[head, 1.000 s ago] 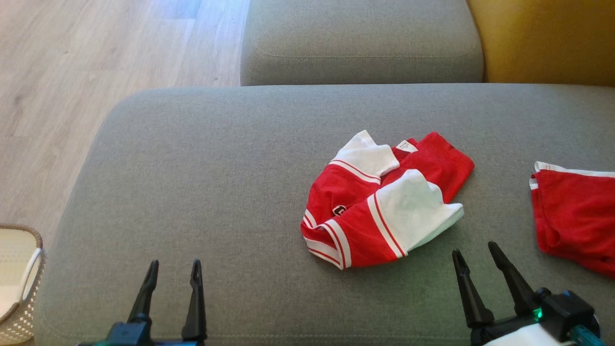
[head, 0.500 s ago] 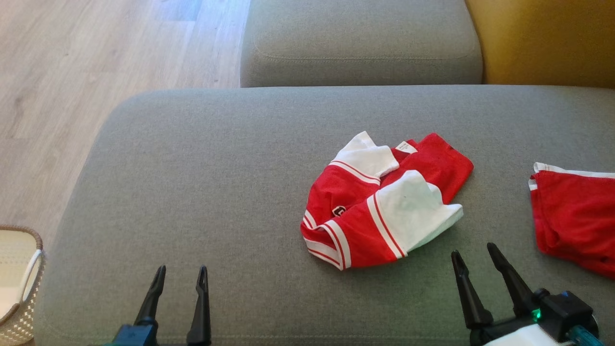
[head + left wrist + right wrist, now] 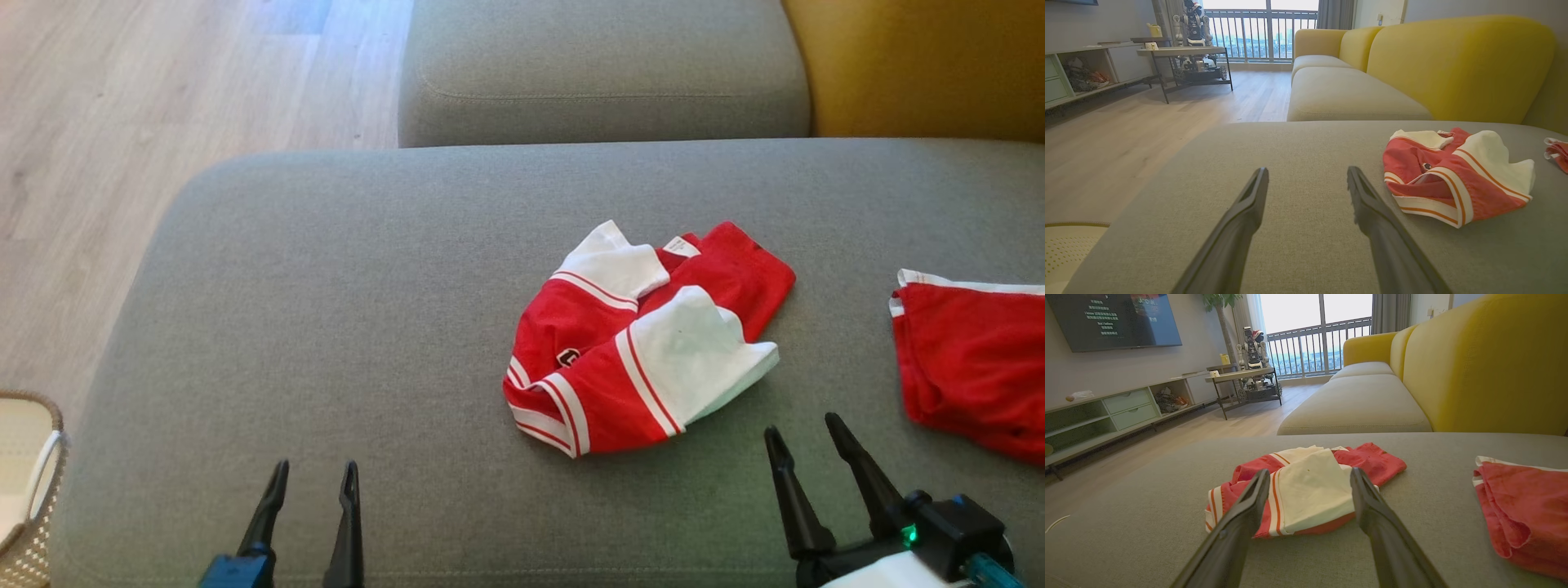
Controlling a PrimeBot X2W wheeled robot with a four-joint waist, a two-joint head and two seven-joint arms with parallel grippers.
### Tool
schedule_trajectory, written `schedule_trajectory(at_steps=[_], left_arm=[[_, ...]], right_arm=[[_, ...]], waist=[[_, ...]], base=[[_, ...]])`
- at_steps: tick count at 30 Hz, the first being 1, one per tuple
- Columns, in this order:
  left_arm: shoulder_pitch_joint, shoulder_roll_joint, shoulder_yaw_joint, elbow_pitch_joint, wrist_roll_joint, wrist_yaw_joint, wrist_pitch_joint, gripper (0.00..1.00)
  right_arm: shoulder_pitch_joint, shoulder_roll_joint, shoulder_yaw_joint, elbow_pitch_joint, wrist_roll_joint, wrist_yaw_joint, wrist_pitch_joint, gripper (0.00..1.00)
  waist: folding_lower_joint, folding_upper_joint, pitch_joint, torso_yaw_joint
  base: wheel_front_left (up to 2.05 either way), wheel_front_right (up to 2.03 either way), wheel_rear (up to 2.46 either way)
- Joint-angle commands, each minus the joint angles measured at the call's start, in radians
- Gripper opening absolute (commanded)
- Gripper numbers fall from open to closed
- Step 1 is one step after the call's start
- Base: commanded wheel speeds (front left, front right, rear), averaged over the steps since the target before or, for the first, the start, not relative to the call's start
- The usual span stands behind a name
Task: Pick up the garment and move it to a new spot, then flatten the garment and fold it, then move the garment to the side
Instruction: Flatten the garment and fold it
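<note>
Right of centre on grey fabric sofa cushion (image 3: 326,327): crumpled red-and-white cloth garment (image 3: 608,384), likely soft, light, limp; best pinched at raised white fold (image 3: 694,347). Left gripper (image 3: 317,467), right gripper (image 3: 800,425) near front edge: spread, empty.

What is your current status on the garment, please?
Left gripper, right gripper open, empty. Garment crumpled on grey cushion, untouched. Second red cloth apart at right; nothing blocking.

grey seat (image 3: 326,327), yellow sofa back (image 3: 1486,367), wood floor (image 3: 122,122), balcony window (image 3: 1306,318), shelf (image 3: 1126,406) contents unclear.
</note>
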Motion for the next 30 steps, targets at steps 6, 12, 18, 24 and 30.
schedule_trajectory(at_steps=[6, 12, 18, 24, 30], left_arm=[[-0.054, -0.020, -0.043, 0.059, -0.265, -0.091, -0.012, 1.00], [-0.219, -0.021, -0.203, 0.222, -0.513, -0.158, 0.056, 1.00], [-0.374, -0.021, -0.321, 0.331, -0.733, -0.168, 0.125, 1.00], [-0.438, -0.021, -0.397, 0.383, -0.830, -0.170, 0.163, 1.00], [-0.505, -0.021, -0.400, 0.431, -0.856, -0.160, 0.107, 1.00]], right_arm=[[-0.054, -0.012, 0.034, -0.041, -0.004, 0.000, -0.009, 1.00], [-0.094, -0.012, 0.036, -0.046, -0.002, 0.000, -0.009, 1.00], [-0.131, -0.012, 0.017, -0.060, 0.023, 0.000, -0.009, 1.00], [-0.160, -0.012, 0.026, -0.077, 0.032, 0.000, -0.009, 1.00], [-0.173, -0.012, 0.019, -0.084, 0.036, 0.000, -0.009, 1.00]], waist=[[-0.0001, 0.0000, 0.035, -0.036], [-0.0001, 0.0000, 0.100, -0.107], [-0.0001, 0.0000, 0.160, -0.169], [-0.0001, 0.0000, 0.208, -0.215], [-0.0001, 0.0000, 0.248, -0.249]], base=[[0.00, 0.00, 0.00], [0.00, 0.00, 0.00], [0.00, 0.00, 0.00], [0.00, 0.00, 0.00], [0.00, 0.00, 0.00]])
